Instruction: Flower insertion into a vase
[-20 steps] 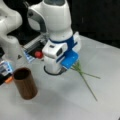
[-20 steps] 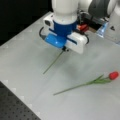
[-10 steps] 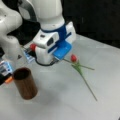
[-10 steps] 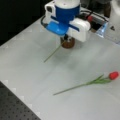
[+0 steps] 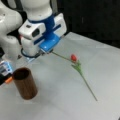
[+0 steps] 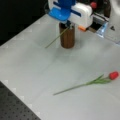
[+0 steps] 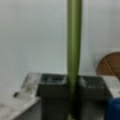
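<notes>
In the wrist view the pincer (image 7: 72, 100) is closed on a green flower stem (image 7: 74, 45) running straight away toward twelve o'clock. The vase (image 7: 111, 65) stands upright on the bench (image 5: 62, 100) at about two o'clock of the pincer, near but apart. A second flower (image 6: 100, 80) lies flat farther off.

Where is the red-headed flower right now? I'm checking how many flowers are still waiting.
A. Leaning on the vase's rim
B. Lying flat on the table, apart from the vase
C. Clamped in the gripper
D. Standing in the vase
B: the red-headed flower lies flat on the table, apart from the vase, while the gripper is shut on a different green stem.
</notes>
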You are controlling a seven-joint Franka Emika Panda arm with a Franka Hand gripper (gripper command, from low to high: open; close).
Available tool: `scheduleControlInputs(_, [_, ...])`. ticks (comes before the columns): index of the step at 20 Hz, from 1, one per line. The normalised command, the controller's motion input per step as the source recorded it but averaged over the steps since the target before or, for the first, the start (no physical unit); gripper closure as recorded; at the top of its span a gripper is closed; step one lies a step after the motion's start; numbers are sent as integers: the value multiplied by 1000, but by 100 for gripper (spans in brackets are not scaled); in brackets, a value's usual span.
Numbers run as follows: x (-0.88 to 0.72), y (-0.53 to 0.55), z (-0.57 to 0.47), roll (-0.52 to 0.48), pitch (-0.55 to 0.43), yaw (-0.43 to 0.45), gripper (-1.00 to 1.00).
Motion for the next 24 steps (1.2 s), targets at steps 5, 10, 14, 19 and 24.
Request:
scheduleControlInputs(5, [-721,-473,-75,-66,-79,114,100])
scheduleControlInputs(10, [-672,-403,-70,-98,-64,140,100])
scheduleControlInputs(14, [-579,-265,-96,-149,-38,101,100])
scheduleControlInputs(19, [-553,-200,-139,-178,-12,101,100])
scheduleControlInputs(24, [-676,-198,-220,-161,-4,138,100])
